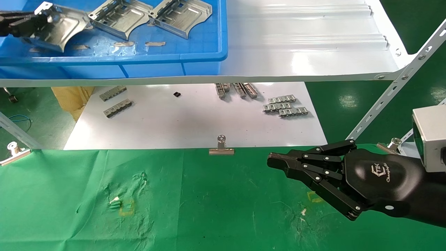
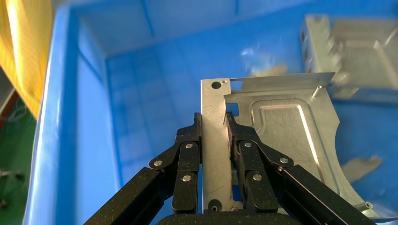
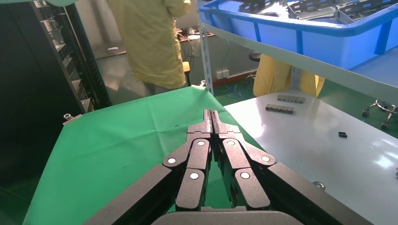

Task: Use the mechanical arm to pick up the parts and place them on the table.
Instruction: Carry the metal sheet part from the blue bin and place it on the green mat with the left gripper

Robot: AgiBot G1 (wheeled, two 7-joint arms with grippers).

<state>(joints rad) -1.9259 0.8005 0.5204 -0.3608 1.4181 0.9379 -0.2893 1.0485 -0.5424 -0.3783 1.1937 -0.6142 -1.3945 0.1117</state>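
My left gripper (image 1: 38,19) is inside the blue bin (image 1: 139,55) on the shelf, shut on the folded side wall of a silver ribbed part (image 1: 64,28). In the left wrist view the fingers (image 2: 190,140) clamp that wall of the part (image 2: 281,136) from both sides. Two more silver parts (image 1: 120,15) (image 1: 181,15) lie in the bin beside it; one shows blurred in the left wrist view (image 2: 356,56). My right gripper (image 1: 275,161), glossy black with a white logo, is shut and empty, hovering over the green table (image 1: 209,209) at the right; it shows in the right wrist view (image 3: 211,115).
The white ribbed shelf (image 1: 313,42) overhangs a flat white board (image 1: 191,122) with small silver toothed strips (image 1: 285,106) and a tiny black piece (image 1: 177,94). A binder clip (image 1: 221,146) sits at the cloth's edge. A slanted shelf strut (image 1: 393,90) stands at the right. A person in yellow (image 3: 150,42) stands beyond the table.
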